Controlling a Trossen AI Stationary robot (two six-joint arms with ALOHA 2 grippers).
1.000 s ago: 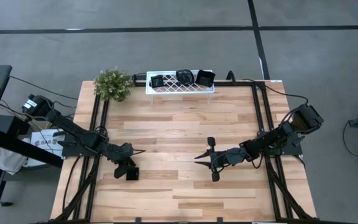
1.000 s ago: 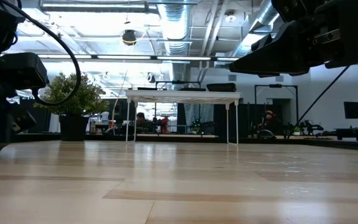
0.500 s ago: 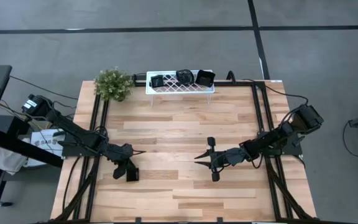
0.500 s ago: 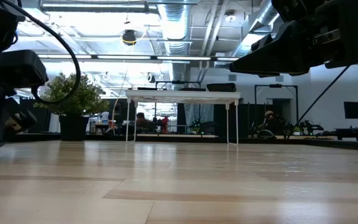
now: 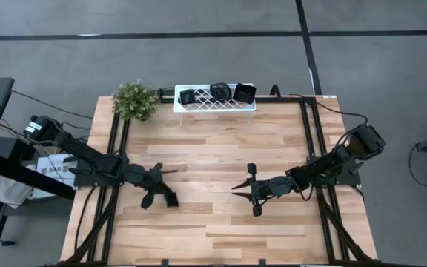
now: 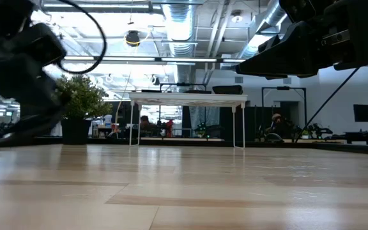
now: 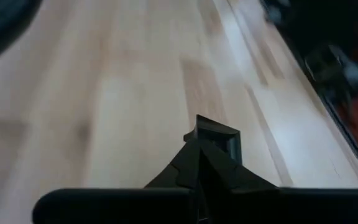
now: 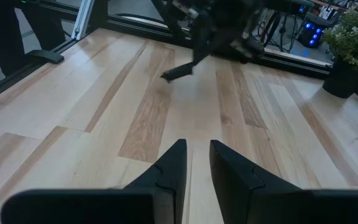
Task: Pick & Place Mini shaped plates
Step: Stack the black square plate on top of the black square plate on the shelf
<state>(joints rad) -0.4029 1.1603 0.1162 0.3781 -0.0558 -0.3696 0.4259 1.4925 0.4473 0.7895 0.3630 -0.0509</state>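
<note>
My left gripper [image 5: 167, 194] is over the left half of the table and is shut on one of the mini shaped plates, a small black square dish [image 7: 219, 138] that sticks out past its fingertips. Three more black plates [image 5: 219, 91] lie on the white lattice rack [image 5: 215, 106] at the table's far edge. Over the right half, my right gripper [image 5: 236, 187] hangs above bare wood. Its fingers [image 8: 174, 163] stand a little apart with nothing between them. My left gripper pinches the square dish between its two fingertips by the dish's near rim [image 7: 205, 144]. The fingers slant down from the table's left side. The dish juts out beyond the tips [image 5: 171, 199], tilted on edge and just above the wood.
A potted plant [image 5: 135, 100] stands at the far left corner beside the rack. Black frame rails [image 5: 117, 148] run along both side edges of the table. The wooden top between the two arms is bare.
My left gripper has risen a little and swung toward the table's right and far side, rolling about its own axis. The square dish has gone with it, from lying on the wood near the front left to hanging tilted at the fingertips.
</note>
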